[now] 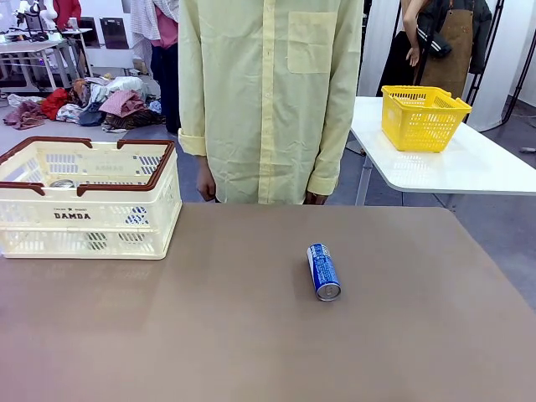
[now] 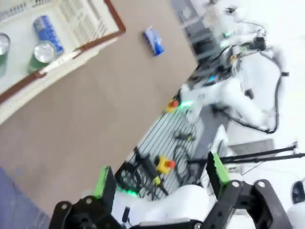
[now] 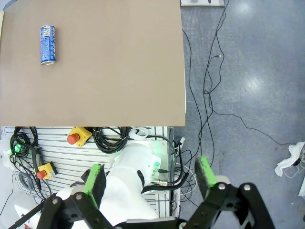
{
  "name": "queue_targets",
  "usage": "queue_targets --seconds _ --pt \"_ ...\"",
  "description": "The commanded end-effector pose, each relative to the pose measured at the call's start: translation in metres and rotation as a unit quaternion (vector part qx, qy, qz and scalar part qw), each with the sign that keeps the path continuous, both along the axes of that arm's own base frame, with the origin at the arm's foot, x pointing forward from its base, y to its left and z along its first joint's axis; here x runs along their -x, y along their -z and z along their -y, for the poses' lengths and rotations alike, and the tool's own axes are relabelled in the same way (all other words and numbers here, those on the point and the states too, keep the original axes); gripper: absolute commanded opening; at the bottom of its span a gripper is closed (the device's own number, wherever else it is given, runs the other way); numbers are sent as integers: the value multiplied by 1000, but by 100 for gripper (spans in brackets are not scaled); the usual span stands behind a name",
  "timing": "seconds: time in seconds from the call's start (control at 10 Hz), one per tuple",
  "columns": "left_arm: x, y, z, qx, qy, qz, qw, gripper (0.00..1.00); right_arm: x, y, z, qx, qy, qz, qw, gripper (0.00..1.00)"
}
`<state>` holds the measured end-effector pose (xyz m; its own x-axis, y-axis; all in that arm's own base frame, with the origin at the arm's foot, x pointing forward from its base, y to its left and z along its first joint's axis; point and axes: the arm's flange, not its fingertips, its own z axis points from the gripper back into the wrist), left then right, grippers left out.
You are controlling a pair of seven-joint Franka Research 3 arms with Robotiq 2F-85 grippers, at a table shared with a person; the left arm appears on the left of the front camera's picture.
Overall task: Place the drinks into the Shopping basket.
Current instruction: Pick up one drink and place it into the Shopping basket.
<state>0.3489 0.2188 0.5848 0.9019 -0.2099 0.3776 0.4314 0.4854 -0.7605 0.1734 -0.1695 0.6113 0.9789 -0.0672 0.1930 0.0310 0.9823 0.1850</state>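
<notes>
1. Lying on its side on the brown bench [image 1: 251,335], well in from the robot's edge and right of middle: one blue can [image 1: 323,270], silver top turned toward the robot; not yet placed; nothing touches it; judged the one drink left to move.
2. Standing at the far left of the bench: the Shopping basket [image 1: 88,219], cream with a dark brown rim, "DAMDA" on its near wall; well apart from the loose can; a silver can top and a patch of blue show through rim and slots, so part of the task looks done.
3. Standing behind the bench: a person in a pale yellow shirt [image 1: 268,92], hands down at the far edge, holding nothing that can be seen.
4. Farther off, on a white table at right: a yellow mesh basket [image 1: 421,117]; no part of the task.
5. Left wrist view adds the basket interior from above: three cans inside, a blue can in the basket [image 2: 47,33], a green can [image 2: 42,55], and a further can at the picture's edge [image 2: 2,47]; left gripper [image 2: 162,179] spread wide, empty, hanging off the bench's near edge.
6. Right wrist view adds the loose can from overhead, alone on bare bench; right gripper [image 3: 149,179] spread wide, empty, above the robot's base and floor cables.
</notes>
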Motion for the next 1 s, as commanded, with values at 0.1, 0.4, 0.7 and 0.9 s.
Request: queue_targets --seconds 0.1,0.4,0.7,0.9 --pt "27 92 -7 234 -62 79 967 100 0 -1 -2 2 -1 3 1000 100" --pt "33 75 -26 150 -67 41 986 100 0 -1 -2 2 -1 3 1000 100" --pt "33 75 -26 150 -67 41 986 100 0 -1 -2 2 -1 3 1000 100" --pt "33 75 -26 150 -67 41 986 100 0 -1 -2 2 -1 3 1000 100"
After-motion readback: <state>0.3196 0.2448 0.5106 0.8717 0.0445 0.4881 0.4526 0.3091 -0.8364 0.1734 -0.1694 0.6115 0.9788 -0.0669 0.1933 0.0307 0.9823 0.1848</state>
